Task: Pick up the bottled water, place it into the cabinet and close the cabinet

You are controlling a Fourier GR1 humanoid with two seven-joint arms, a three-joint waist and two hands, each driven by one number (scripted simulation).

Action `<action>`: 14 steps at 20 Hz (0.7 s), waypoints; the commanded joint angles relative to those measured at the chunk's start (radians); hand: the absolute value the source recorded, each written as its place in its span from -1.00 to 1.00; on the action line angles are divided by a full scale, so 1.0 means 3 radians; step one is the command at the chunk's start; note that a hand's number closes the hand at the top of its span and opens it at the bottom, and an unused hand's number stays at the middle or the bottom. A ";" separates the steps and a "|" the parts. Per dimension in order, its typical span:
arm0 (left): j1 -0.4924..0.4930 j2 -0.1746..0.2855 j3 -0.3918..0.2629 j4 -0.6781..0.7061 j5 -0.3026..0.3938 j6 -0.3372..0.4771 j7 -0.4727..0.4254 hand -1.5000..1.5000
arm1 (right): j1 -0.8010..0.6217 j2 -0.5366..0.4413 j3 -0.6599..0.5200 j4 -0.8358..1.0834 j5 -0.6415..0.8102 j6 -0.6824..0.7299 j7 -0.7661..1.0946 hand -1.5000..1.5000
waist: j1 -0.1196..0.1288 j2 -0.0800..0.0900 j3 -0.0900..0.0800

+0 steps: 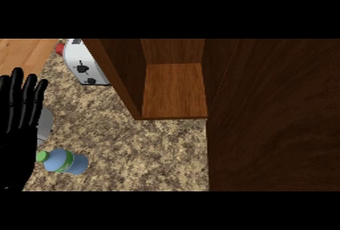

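The left hand rests with fingers straight and spread, holding nothing. Just right of its palm the bottled water stands on the counter, green cap up, label unreadable. Farther right, the cabinet stands open.

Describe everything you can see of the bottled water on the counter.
The bottled water is a pale-blue, plastic-looking bottle with a green cap and a green band below it. It rests on the speckled counter, lower left, cap up. It stands upright; whether it touches the hand, I cannot tell.
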 commanded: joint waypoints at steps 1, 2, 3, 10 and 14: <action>0.0067 0.0077 0.0077 -0.0057 0.0152 -0.0183 -0.0088 -1.00 | 0.0132 0.0002 -0.0119 -0.0251 -0.0131 0.0023 0.0084 -1.00 | 0.0063 0.0093 -0.0044; 0.0048 0.0341 0.0397 -0.0191 0.0632 -0.0464 0.0081 -1.00 | 0.0427 0.0105 0.0055 -0.0424 -0.0039 0.0003 -0.0023 -1.00 | 0.0058 0.0087 -0.0044; 0.0239 0.0367 0.0519 0.0008 0.0764 -0.0644 -0.0329 -1.00 | 0.0335 0.0178 0.0226 -0.0437 0.0148 -0.0098 0.0071 -1.00 | 0.0075 0.0090 -0.0048; 0.0785 0.0741 0.0795 0.0139 0.1843 -0.1204 0.0415 -1.00 | 0.0998 0.0194 0.0508 -0.0618 -0.0303 0.0131 0.0648 -1.00 | 0.0077 0.0071 -0.0047; 0.1194 0.0852 0.1084 -0.0212 0.2301 -0.1378 0.0564 -1.00 | 0.1321 0.0165 0.0587 -0.1103 -0.0374 0.0141 0.0830 -1.00 | 0.0090 0.0079 -0.0044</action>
